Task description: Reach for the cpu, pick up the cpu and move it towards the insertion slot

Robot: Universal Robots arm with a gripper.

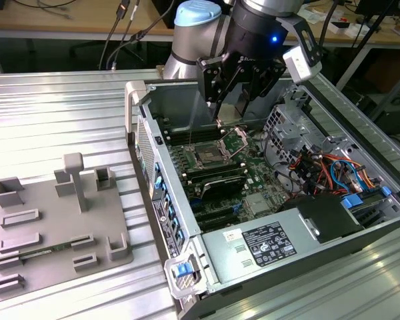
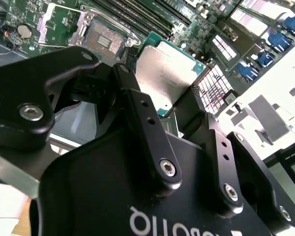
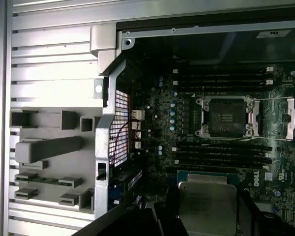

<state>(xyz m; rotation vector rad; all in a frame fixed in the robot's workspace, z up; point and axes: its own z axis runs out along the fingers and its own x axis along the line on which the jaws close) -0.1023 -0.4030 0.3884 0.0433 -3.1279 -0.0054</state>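
My gripper hangs over the open computer case, shut on the cpu. In the second wrist view the cpu shows its silvery-white top, clamped at its edges by my two black fingers, with the gripper above the green board. In the first wrist view the cpu sits between the fingers of the gripper. The insertion slot lies on the motherboard below and a little toward the exterior view's left of the gripper. Its silver frame is open and the dark centre is bare.
A grey plastic tray with raised blocks rests on the ribbed metal table at the exterior view's left. The case wall rises between the tray and the board. Long black memory slots flank the socket. Cables and a power supply lie nearby.
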